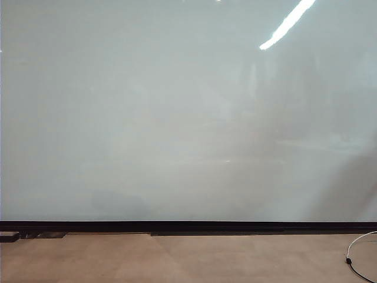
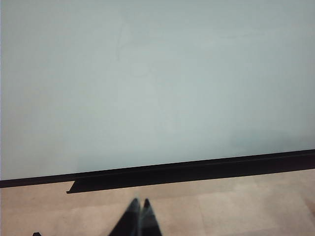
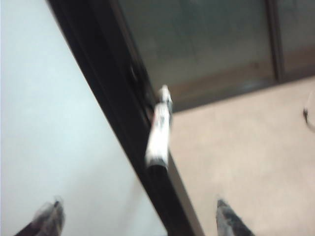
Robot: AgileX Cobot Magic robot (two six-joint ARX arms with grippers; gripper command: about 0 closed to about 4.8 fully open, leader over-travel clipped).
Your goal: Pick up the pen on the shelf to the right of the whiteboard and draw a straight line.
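Pen (image 3: pixel 159 132) lies ahead between the right end effector (image 3: pixel 135 216)'s spread fingers; centre, descend squarely along the whiteboard (image 3: pixel 54 123) ledge. Left end effector (image 2: pixel 140 216) rests pinched together.

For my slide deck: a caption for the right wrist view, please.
Right pincer, jaws wide open, approaches the pen lying on the black shelf along the whiteboard edge.

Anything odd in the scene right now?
Nothing stands out. The whiteboard is blank and unmarked, and the pen lies along its black shelf, untouched. The right gripper is open, fingers either side of the pen's line; the left gripper is shut, low before the board. A white cable lies on the floor.
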